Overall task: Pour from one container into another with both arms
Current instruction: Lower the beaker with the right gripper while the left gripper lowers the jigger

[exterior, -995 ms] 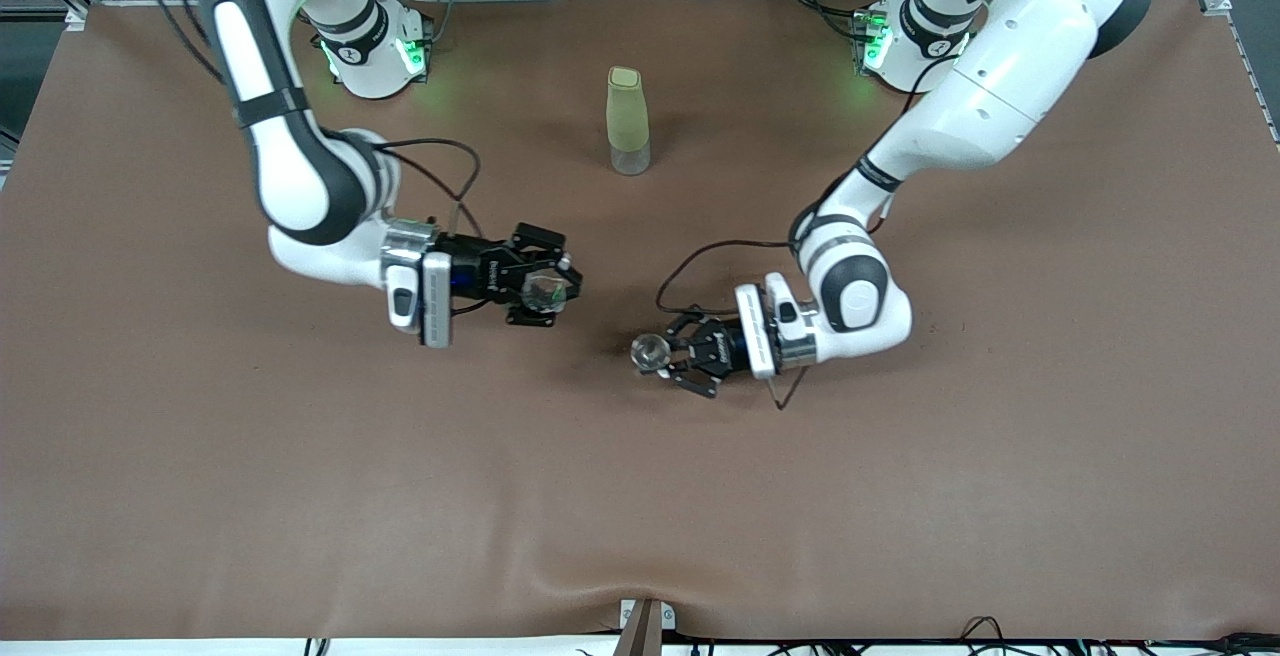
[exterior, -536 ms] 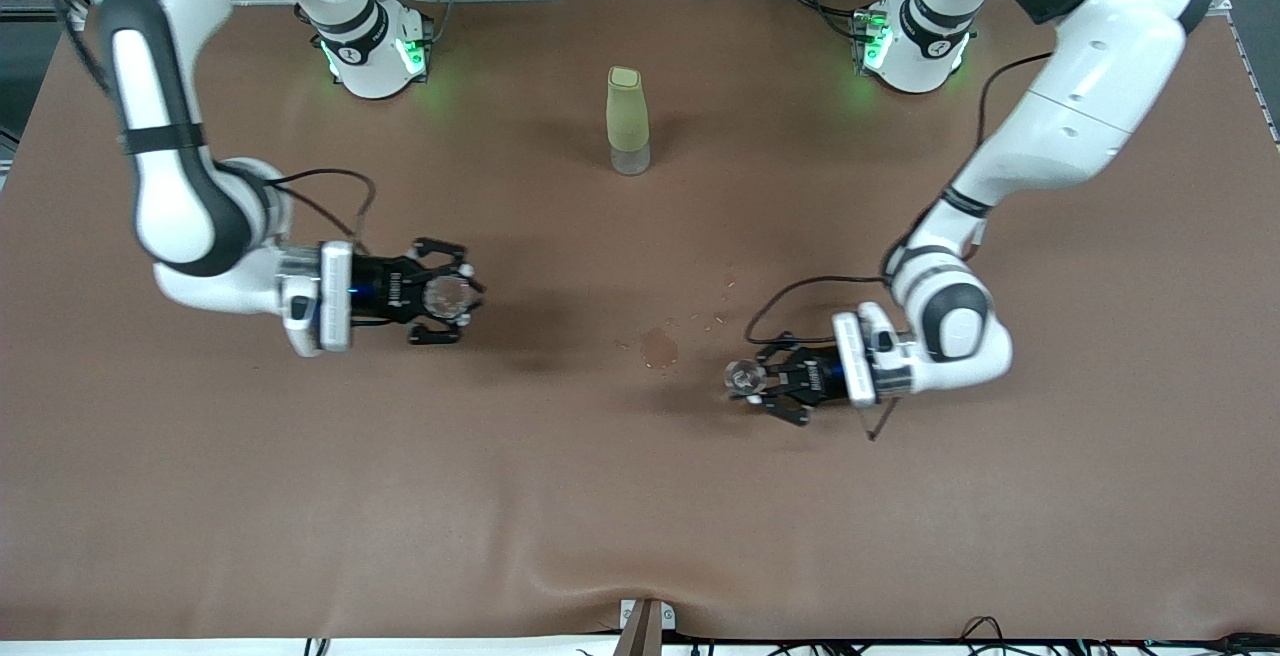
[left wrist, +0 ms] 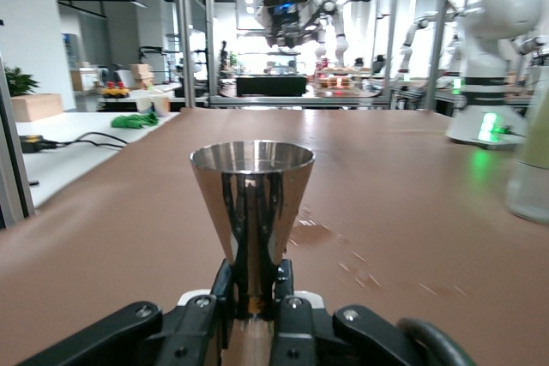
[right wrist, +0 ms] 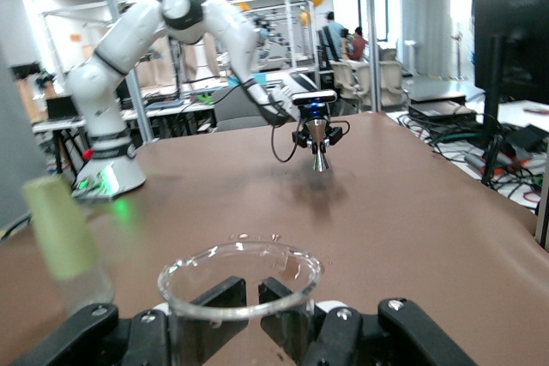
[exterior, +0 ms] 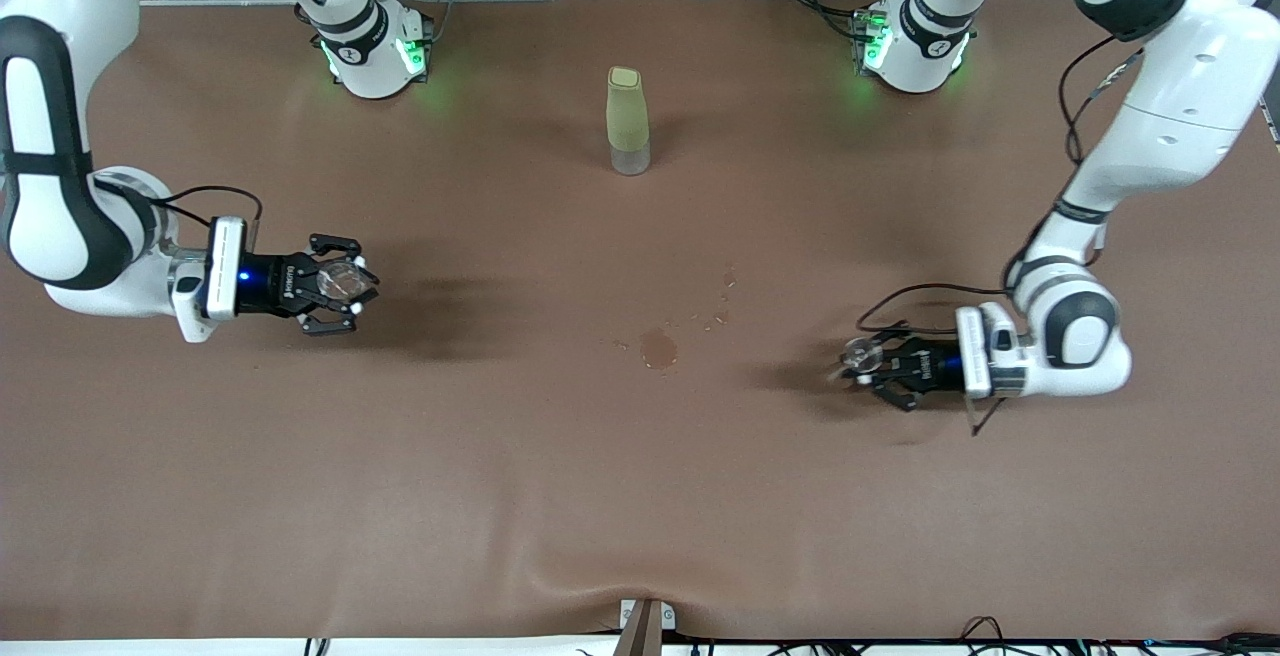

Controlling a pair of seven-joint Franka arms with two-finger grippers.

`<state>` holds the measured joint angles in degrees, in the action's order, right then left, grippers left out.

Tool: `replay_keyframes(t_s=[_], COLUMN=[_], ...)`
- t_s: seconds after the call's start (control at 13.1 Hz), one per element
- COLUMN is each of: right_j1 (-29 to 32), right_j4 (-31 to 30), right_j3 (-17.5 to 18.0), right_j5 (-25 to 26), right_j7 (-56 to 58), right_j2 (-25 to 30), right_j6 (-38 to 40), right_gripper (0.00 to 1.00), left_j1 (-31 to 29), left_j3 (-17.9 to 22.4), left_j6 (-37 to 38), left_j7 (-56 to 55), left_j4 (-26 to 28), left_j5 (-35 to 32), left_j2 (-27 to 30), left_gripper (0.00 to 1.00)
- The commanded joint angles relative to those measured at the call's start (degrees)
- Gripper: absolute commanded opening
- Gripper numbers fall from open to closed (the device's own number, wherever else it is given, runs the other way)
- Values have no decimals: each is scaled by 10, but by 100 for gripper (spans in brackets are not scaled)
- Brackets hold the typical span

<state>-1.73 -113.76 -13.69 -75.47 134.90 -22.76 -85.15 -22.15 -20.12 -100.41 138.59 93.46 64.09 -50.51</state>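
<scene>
The clear glass cup point(exterior: 341, 279) sits upright in my right gripper point(exterior: 338, 288), which is shut on it over the table toward the right arm's end. In the right wrist view the cup's rim point(right wrist: 239, 313) fills the foreground, with the fingers point(right wrist: 225, 296) pressed on its wall. The silvery jigger point(exterior: 857, 354) stands upright in my left gripper point(exterior: 868, 364), shut on its narrow waist, over the table toward the left arm's end. In the left wrist view its upper cone point(left wrist: 251, 186) rises above the fingers point(left wrist: 286, 279). The right wrist view shows that jigger point(right wrist: 319, 139) far off.
A tall pale yellow-green bottle point(exterior: 627, 121) stands midway between the two bases; it also shows as the bottle point(left wrist: 532, 156) and the bottle point(right wrist: 67, 237). A wet spot point(exterior: 658, 347) and small droplets point(exterior: 722, 301) mark the brown table cover near its middle.
Both arms have swung apart from the table's middle, each toward its own end, carrying the cup and the jigger. The wet spot has come into sight where they were.
</scene>
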Motion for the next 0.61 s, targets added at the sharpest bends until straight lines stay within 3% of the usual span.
replay_keyframes(t_s=[0.0,0.23,0.54], right_j1=[56,112,140], right_j4=[6,15,64], right_j3=[11,10,11], right_j5=[31,38,37], right_j7=[105,227,298], right_j2=[-39,-104,-182], right_j6=[31,33,33], right_gripper=[0,0,0], left_j1=[-39,-104,-127], left_j3=[23,27,28], left_j6=[70,111,115], left_j7=[4,7,41], left_j4=[1,1,-5], left_j5=[-54,-134,-141], left_j2=[-2,-12,-54], left_gripper=[0,0,0])
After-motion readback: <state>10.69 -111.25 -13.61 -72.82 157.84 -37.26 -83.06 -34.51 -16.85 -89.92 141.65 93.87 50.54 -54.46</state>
